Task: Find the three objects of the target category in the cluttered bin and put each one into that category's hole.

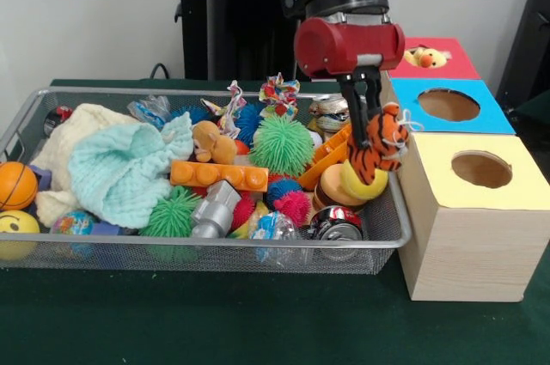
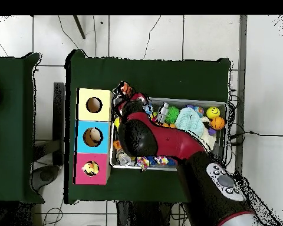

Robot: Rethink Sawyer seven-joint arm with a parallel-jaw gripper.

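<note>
My gripper [image 1: 367,135] hangs over the right end of the wire mesh bin [image 1: 215,243] and is shut on the orange black-striped tiger [image 1: 383,143], which is still low among the toys. The yellow duck [image 1: 427,57] sits in the hole of the red-topped box [image 1: 458,64], the far box in the row. The tan-brown plush [image 1: 211,142] lies in the middle of the bin beside the pale cloth. In the overhead view the arm [image 2: 150,138] covers the bin's left part and the gripper shows at its edge near the yellow-topped box; the duck [image 2: 91,169] shows in the red top [image 2: 84,178].
The blue-topped box [image 1: 449,105] and yellow-topped box [image 1: 481,169] stand right of the bin, their holes open. The bin holds green spiky balls [image 1: 281,145], an orange brick [image 1: 219,176], cloths [image 1: 120,167], a basketball [image 1: 15,185], a smiley ball [image 1: 17,226] and a can [image 1: 337,226].
</note>
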